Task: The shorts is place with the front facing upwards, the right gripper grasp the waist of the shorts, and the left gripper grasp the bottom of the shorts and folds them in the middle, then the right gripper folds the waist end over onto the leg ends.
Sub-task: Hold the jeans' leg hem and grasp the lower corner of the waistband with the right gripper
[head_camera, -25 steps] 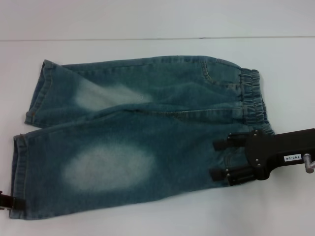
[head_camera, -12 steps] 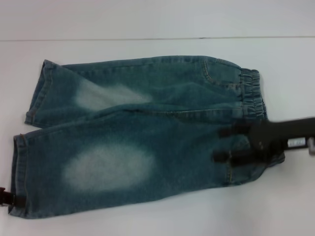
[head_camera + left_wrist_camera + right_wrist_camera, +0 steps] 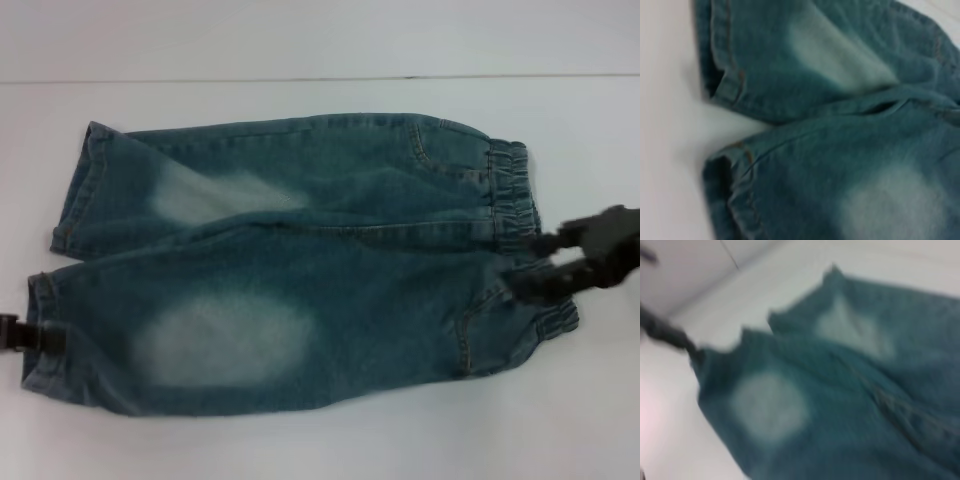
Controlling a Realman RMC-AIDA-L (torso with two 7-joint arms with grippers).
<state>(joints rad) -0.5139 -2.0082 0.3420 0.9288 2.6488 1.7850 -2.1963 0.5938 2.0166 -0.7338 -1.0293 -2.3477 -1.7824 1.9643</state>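
Right gripper (image 3: 545, 268) sits spread apart over the shorts (image 3: 300, 265) waistband; left gripper (image 3: 45, 336) holds the near hem.

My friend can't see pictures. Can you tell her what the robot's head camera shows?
Blue denim shorts lie flat on a white table, legs pointing left. The right hand is at the waistband, and the left hand is at the near leg's hem.

White table (image 3: 300, 450), pale back wall (image 3: 300, 35)
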